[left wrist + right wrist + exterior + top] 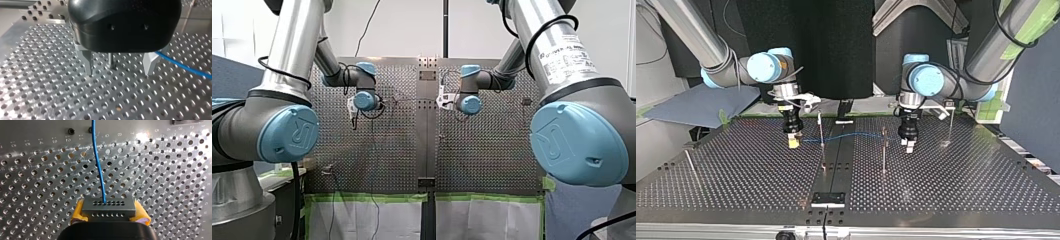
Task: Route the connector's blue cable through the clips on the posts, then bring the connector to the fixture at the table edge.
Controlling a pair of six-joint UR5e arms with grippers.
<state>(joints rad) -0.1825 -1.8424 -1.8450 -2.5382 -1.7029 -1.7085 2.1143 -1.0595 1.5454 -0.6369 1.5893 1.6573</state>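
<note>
My right gripper (110,216) is shut on the grey connector (108,207), which sits between its yellow pads (78,211). The blue cable (98,165) leaves the connector and runs ahead over the perforated plate. In the top view the connector (794,142) hangs just above the table. From it the cable (856,134) passes a thin post (821,130) and reaches my left gripper (910,145). My left gripper (119,72) stands open with nothing in it. The cable (185,66) lies outside one finger (150,63), and a thin metal pin (111,61) shows between the fingers.
A second post (883,150) stands next to my left gripper, and further posts (949,125) (691,165) stand near the table's sides. A black fixture (828,199) sits at the near edge in the top view. A grey centre strip (427,145) divides the plate.
</note>
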